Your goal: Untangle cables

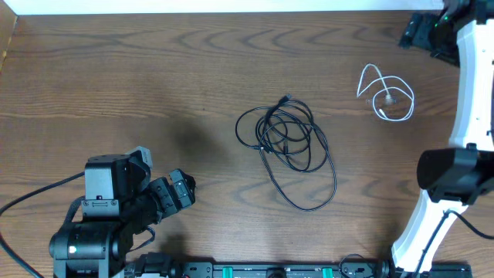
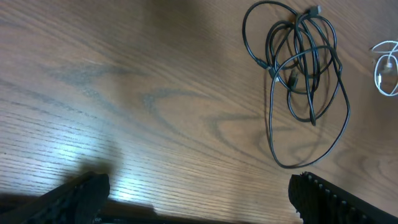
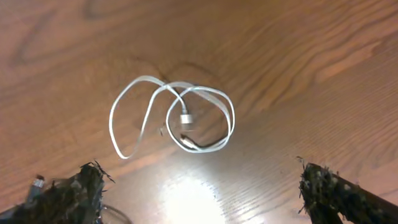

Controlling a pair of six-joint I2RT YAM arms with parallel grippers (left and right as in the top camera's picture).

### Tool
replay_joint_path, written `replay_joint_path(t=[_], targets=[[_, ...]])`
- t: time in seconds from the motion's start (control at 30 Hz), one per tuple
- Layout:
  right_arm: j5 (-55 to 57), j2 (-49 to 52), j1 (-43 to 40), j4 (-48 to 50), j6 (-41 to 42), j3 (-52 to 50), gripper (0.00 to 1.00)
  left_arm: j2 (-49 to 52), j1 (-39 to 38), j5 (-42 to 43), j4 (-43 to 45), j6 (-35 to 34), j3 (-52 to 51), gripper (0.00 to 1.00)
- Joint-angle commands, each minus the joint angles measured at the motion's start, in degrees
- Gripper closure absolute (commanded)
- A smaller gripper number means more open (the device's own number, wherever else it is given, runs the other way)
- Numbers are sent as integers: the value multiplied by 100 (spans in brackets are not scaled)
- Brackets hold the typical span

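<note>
Black cables (image 1: 287, 143) lie in a loose tangle mid-worktop (image 1: 154, 77); white cable (image 1: 386, 96) lies in loose loops well apart from the tangle, to its right and toward the far edge. Left pincer (image 2: 199, 199) sits near-left of the tangle, spread wide, grasping nothing. Right pincer (image 3: 199, 193) hangs over the white cable, also wide and empty.

Brown wood-grain tabletop (image 1: 139, 69) with two things lying flat on it, well apart. Near the middle, thin black cables (image 1: 287, 133) sit in a tangle of overlapping loops, one long loop trailing toward the robot's side. Toward the far right lies a short white cable (image 3: 186, 118), loosely coiled
</note>
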Motion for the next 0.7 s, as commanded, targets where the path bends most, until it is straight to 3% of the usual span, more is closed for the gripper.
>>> replay_joint_path(t=[0.0, 0.17, 0.3, 0.43, 0.67], targets=[[-457, 105, 24, -149, 9, 20, 1, 0, 22, -42, 4, 98, 13, 2], [-2138, 105, 31, -424, -415, 20, 1, 0, 22, -42, 4, 98, 13, 2], [-3687, 107, 267, -789, -1561, -4, 1, 0, 22, -42, 4, 98, 13, 2], [-3510, 107, 863, -1043, -2063, -114, 1, 0, 22, -39, 4, 96, 13, 2], [-2203, 107, 1969, -662, -2085, -1093, 1, 0, 22, -42, 4, 98, 13, 2]])
